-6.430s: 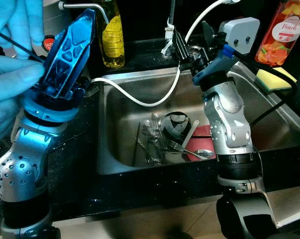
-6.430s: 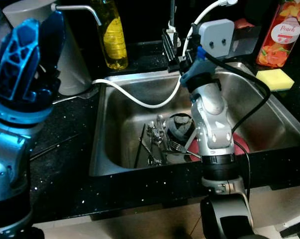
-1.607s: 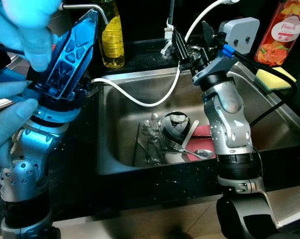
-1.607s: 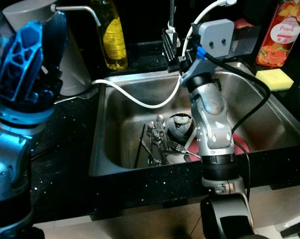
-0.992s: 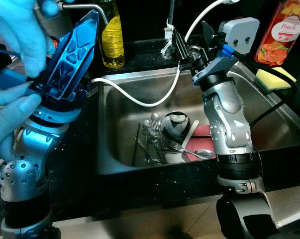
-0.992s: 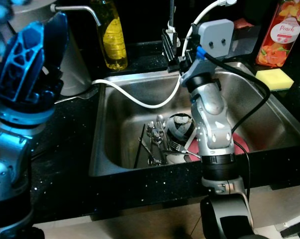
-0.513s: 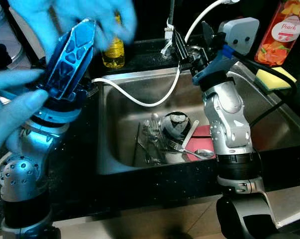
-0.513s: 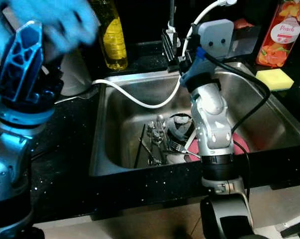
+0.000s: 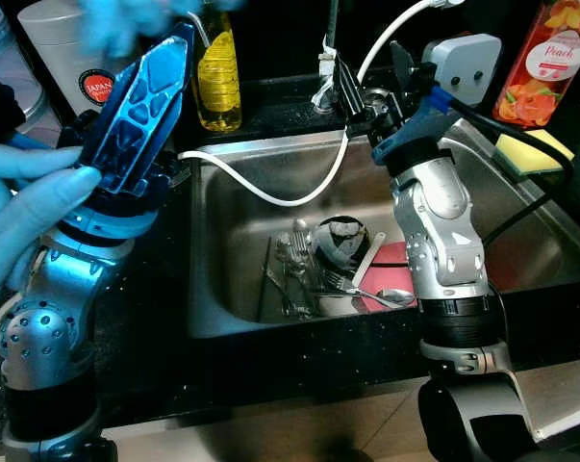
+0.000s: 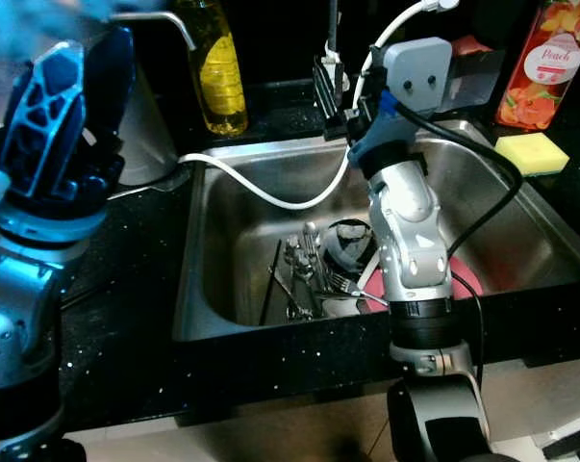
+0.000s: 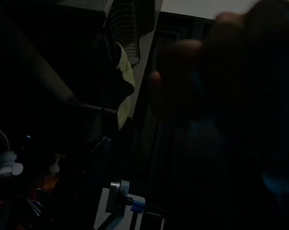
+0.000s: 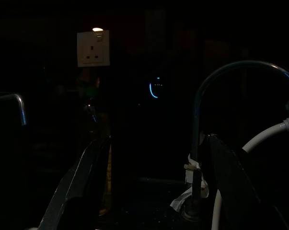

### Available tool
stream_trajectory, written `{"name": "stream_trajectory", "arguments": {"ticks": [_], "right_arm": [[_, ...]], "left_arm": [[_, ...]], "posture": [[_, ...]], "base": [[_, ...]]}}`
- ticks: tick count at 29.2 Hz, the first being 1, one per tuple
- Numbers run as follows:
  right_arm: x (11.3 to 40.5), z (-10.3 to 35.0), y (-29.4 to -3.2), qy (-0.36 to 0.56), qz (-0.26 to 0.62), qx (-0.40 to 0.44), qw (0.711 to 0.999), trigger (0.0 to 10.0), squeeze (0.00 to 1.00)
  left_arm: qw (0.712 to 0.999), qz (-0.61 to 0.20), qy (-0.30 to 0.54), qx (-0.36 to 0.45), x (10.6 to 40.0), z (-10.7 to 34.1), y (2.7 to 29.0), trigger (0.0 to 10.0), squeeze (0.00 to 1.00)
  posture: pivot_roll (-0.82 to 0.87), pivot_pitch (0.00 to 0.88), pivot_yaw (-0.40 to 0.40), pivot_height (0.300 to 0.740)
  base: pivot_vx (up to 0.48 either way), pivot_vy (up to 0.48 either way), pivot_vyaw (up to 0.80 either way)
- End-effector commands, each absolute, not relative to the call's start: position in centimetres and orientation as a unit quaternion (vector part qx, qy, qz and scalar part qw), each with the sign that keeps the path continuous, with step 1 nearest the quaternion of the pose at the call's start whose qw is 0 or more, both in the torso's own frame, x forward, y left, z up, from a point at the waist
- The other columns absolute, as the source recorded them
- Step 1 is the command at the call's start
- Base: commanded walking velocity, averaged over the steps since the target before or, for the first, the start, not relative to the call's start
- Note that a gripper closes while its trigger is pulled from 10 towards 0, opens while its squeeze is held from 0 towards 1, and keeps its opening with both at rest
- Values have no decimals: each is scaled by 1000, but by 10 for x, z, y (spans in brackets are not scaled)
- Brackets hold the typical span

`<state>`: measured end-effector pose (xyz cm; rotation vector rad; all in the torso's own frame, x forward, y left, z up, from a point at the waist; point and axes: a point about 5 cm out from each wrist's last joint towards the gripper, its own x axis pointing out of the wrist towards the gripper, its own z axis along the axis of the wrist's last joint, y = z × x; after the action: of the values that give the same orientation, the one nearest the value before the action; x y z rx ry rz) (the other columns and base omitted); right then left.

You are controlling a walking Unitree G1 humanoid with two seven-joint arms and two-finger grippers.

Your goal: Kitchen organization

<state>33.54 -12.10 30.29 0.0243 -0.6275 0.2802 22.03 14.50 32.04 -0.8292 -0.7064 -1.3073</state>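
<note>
A bare hand steadies the raised left gripper — fingers spread apart, holding nothing. The right gripper, fingers spread wide, hovers over the sink — cutlery lies inside.

Black speckled counter, yellow sponge, yellow bottle

My arms wear brushed silver metal shells, and my left gripper shows glossy blue-lit plastic ribbing. The sink is satin stainless steel, holding shiny metal cutlery and a smooth red plate. The counter is polished black stone (flecked with pale specks). The soap bottle is clear glossy plastic; the sponge looks matt and porous. The hose is smooth white plastic.
</note>
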Motion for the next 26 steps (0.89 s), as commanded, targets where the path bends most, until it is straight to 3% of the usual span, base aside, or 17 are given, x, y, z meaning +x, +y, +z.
{"name": "stream_trajectory", "arguments": {"ticks": [1,26], "right_arm": [[336,299,-121,-302,136,14,943,10000,0],[335,300,-122,-303,136,11,943,10000,0]], "left_arm": [[663,-578,-314,-357,219,322,146,10000,0],[662,-577,-316,-358,219,321,145,10000,0]], "posture": [[-68,0,84,740],[-73,0,81,740]], "base": [[0,0,0],[0,0,0]]}}
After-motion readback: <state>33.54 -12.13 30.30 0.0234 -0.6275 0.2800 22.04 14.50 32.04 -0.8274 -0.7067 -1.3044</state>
